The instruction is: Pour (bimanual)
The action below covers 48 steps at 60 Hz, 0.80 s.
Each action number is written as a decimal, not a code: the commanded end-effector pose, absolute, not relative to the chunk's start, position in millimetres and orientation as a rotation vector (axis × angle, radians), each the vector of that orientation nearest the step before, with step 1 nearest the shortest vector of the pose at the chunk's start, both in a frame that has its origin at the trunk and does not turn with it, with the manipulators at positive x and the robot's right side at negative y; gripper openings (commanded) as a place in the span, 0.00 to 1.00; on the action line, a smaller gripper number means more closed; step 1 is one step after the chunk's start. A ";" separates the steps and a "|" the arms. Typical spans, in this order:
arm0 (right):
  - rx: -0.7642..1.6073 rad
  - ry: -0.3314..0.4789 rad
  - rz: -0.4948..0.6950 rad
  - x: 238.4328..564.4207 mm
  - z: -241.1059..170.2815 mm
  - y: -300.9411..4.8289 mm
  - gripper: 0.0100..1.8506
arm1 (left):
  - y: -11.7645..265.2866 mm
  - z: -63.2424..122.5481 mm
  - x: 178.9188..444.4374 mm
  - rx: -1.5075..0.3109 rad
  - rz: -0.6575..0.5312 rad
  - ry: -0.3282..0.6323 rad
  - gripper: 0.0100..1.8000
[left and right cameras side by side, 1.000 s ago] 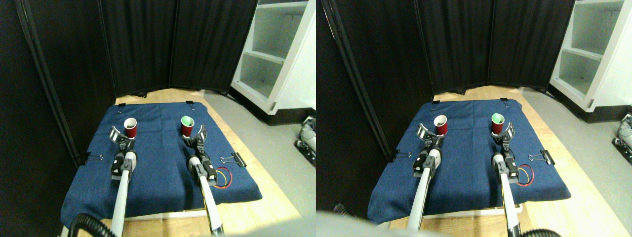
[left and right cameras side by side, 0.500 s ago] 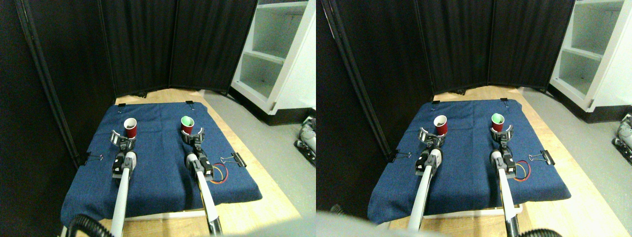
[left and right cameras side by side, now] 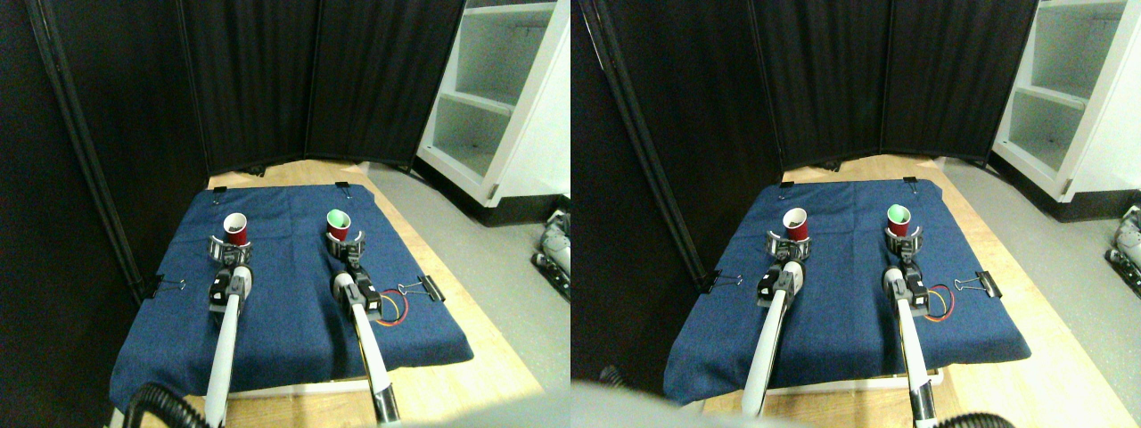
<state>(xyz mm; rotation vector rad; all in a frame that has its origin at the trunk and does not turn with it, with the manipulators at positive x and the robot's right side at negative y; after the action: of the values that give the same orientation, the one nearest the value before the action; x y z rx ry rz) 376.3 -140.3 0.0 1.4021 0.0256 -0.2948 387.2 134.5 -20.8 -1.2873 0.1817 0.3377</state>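
Blue cloth (left and right cameras side by side: 294, 321) spread over a wooden desk (left and right cameras side by side: 463, 357), clipped at the edges.

Two red cups stand upright on the cloth's far half. The left cup (left and right cameras side by side: 235, 229) sits at about 11 o'clock from cloth centre, white inside with something dark at the bottom. The right cup (left and right cameras side by side: 338, 225) sits at about 1 o'clock, with green contents showing at the rim. The cups are well apart.

Left gripper (left and right cameras side by side: 230, 251) is at the near base of the left cup, jaws spread to either side of it; contact cannot be told. Right gripper (left and right cameras side by side: 346, 247) is likewise at the near base of the right cup, jaws parted around its lower wall; whether they press on it cannot be told.

A binder clip (left and right cameras side by side: 422, 288) lies at 3 o'clock on the cloth edge, and a loop of red and yellow wire (left and right cameras side by side: 395, 309) lies beside the right manipulator.
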 end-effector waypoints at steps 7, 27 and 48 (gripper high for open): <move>1.413 0.006 -0.276 379.1 3.1 -134.2 0.43 | 132.4 -19.9 393.9 -1.327 0.295 0.162 0.58; 1.540 0.008 -0.303 392.0 -8.9 -139.5 0.49 | 133.3 -28.9 396.5 -1.330 0.304 0.137 0.57; 1.575 -0.009 -0.342 404.3 -17.0 -148.0 0.50 | 130.4 -33.2 400.4 -1.364 0.317 0.139 0.53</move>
<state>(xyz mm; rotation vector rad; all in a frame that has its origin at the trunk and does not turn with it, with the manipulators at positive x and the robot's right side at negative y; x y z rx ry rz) 399.8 -145.8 -19.2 1.5530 0.0287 -0.3572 397.2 132.3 -32.4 -1.3816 0.1518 0.3169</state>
